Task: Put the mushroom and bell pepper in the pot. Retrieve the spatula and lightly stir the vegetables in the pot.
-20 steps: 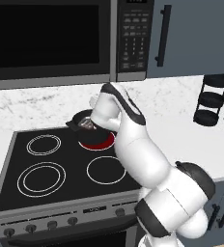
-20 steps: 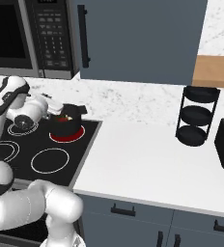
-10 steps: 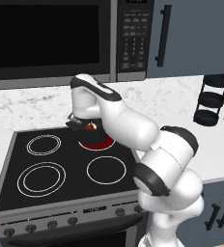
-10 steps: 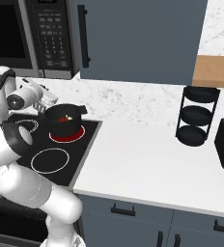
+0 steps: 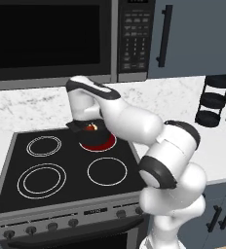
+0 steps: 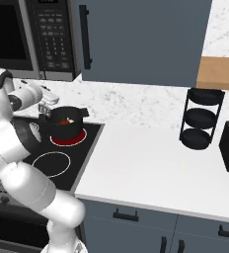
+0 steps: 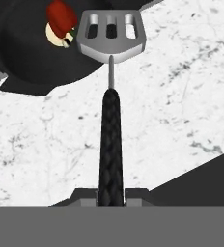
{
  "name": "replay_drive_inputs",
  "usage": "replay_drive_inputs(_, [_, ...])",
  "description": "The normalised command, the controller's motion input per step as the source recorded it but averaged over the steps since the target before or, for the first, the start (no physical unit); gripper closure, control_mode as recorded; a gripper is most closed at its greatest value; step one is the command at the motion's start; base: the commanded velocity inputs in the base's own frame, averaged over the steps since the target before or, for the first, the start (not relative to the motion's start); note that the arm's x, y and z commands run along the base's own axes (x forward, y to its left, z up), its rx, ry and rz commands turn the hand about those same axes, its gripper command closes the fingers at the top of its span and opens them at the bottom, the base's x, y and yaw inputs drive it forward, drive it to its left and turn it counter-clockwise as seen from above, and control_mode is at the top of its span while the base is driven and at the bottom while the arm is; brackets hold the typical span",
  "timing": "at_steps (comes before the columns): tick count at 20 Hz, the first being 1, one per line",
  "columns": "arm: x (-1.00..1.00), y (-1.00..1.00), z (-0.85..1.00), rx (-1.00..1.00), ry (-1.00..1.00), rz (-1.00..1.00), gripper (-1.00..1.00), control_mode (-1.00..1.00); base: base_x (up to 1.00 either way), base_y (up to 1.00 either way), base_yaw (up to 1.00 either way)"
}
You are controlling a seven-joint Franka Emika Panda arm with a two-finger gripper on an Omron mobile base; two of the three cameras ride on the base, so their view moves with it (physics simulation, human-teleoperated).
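The spatula (image 7: 111, 96) is gripped by its black handle in the gripper (image 7: 111, 195), its slotted head held over the pot (image 7: 32, 53) rim beside the bell pepper (image 7: 61, 17) and mushroom (image 7: 55, 35).

The pot (image 6: 66, 122) is sitting on the back right ring of the stove (image 6: 89, 148). The bell pepper (image 7: 61, 18) and the mushroom (image 7: 52, 35) are lying inside the pot, touching each other, with the pepper at 12 o'clock of the mushroom in the hand view. The spatula (image 7: 111, 72) is sticking out from the gripper (image 7: 111, 195), its head at the pot's rim, at 3 o'clock of the vegetables in the hand view. The rack (image 6: 201, 118) is standing on the counter (image 6: 151, 168), well apart at 3 o'clock of the pot.
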Motion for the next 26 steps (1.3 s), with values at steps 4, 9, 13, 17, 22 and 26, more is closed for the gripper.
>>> replay_drive_inputs(4, [0.0, 0.0, -0.39, 0.0, -0.03, 0.0, 1.0, -1.0, 0.0, 0.0, 0.0])
replay_drive_inputs(9, [0.0, 0.0, -0.39, 0.0, -0.1, 0.0, 1.0, -1.0, 0.0, 0.0, 0.0])
replay_drive_inputs(13, [0.0, -0.16, -0.39, 0.0, -0.13, 0.0, 1.0, -1.0, 0.0, 0.0, 0.0])
replay_drive_inputs(17, [-0.19, -0.26, -0.79, 0.0, -0.16, 0.0, 1.0, -1.0, 0.0, 0.0, 0.0])
replay_drive_inputs(22, [-0.55, -0.29, -0.58, 0.0, -0.12, 0.0, 1.0, -1.0, 0.0, 0.0, 0.0])
replay_drive_inputs(26, [-0.01, -0.26, -0.1, 0.01, -0.16, 0.0, 1.0, -1.0, 0.0, 0.0, 0.0])
